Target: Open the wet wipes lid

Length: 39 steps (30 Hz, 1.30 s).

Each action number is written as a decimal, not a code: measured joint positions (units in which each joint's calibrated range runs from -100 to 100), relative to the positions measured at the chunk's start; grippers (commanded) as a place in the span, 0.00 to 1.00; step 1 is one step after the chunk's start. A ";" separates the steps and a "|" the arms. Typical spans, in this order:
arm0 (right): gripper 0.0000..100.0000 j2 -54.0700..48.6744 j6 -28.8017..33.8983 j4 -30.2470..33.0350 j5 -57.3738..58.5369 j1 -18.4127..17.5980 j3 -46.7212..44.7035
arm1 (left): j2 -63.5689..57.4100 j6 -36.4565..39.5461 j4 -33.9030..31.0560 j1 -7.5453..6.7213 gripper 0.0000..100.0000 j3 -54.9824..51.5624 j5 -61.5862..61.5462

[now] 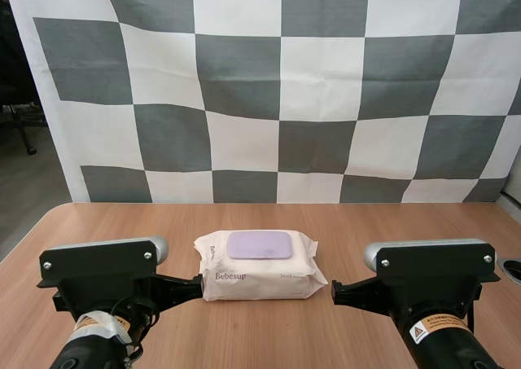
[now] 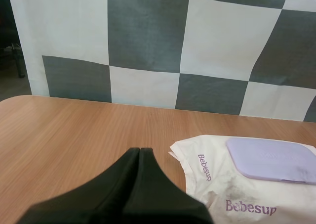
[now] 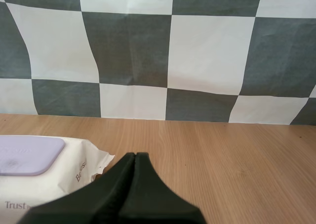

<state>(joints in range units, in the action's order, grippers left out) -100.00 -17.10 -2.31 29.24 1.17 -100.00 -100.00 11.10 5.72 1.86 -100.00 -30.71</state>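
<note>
A cream pack of wet wipes [image 1: 259,267] lies flat in the middle of the wooden table, with a closed lilac lid [image 1: 260,244] on its top face. My left gripper [image 1: 198,286] sits just off the pack's left end, low over the table. In the left wrist view its fingers [image 2: 139,155] lie together as one dark wedge, shut on nothing, with the pack [image 2: 247,189] and lid [image 2: 271,159] beside them. My right gripper [image 1: 334,292] rests off the pack's right end. Its fingers [image 3: 135,159] are likewise shut and empty, next to the pack [image 3: 44,177] and lid [image 3: 27,156].
The wooden table [image 1: 260,222] runs wide on both sides of the pack, with rounded far corners. A small dark round fitting [image 1: 513,269] sits at the table's right edge.
</note>
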 measured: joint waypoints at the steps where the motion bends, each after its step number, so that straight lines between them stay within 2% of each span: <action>1: 0.00 0.00 0.00 0.00 0.00 0.00 0.00 | 0.00 0.00 0.00 0.00 0.00 0.00 0.00; 9: 0.00 0.00 1.92 2.31 0.49 0.09 0.00 | 0.00 0.00 -0.07 0.36 0.00 0.00 0.00; 10: 0.00 0.00 7.83 4.38 0.49 0.09 0.00 | 0.00 0.00 -0.07 0.36 0.00 0.00 0.00; 11: 0.00 0.00 10.31 4.38 0.49 0.09 0.00 | 0.00 0.00 -0.07 0.36 0.00 0.00 0.00; 14: 0.00 0.00 13.49 4.38 0.49 0.09 0.00 | 0.00 0.00 -0.07 0.36 0.00 0.00 0.00; 23: 0.00 0.00 9.18 4.38 0.49 0.09 0.00 | 0.00 0.00 -0.07 0.36 0.00 0.00 0.00; 39: 0.00 0.00 9.18 4.38 0.49 0.09 0.00 | 0.00 0.00 -0.07 0.36 0.00 0.00 0.00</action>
<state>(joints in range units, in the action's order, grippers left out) -100.00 -7.92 2.07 29.73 1.26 -100.00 -100.00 11.10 5.65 2.22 -100.00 -30.71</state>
